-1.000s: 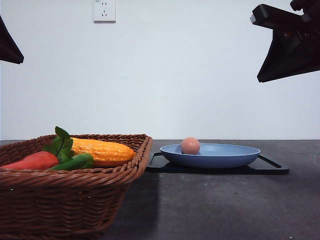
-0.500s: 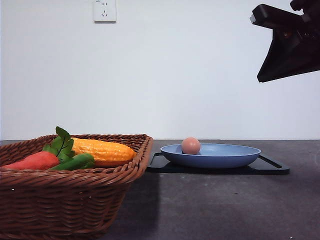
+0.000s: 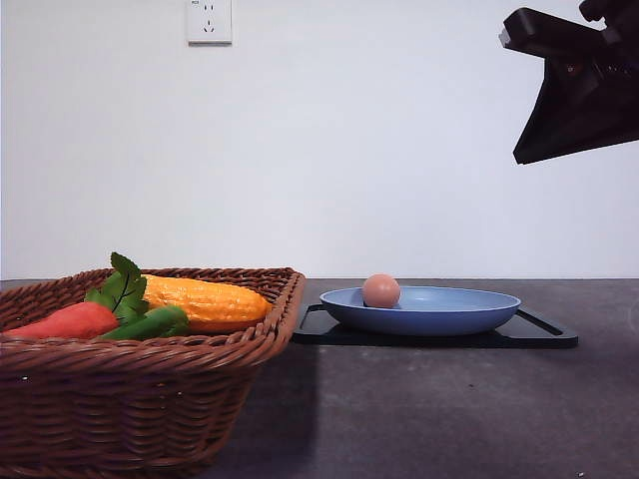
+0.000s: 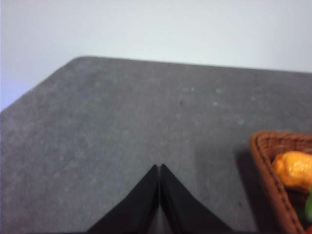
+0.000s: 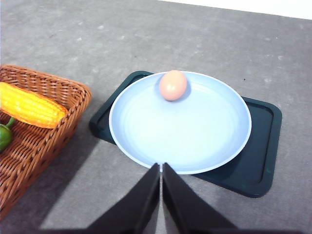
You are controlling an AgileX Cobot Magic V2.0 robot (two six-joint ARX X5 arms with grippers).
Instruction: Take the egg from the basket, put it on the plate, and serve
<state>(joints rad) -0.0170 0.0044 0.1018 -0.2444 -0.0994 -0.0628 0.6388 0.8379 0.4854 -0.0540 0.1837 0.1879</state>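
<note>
The egg already rests on the blue plate, which sits on a black tray beside the basket. Both my grippers' jaws are closed and empty. To serve, I should grip the tray's edge and keep it level.

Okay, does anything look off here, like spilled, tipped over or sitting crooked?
Nothing stands out. The egg lies whole on the blue plate, near its rim rather than the middle. The plate sits flat on the black tray, and the corn and carrot rest inside the basket.
</note>
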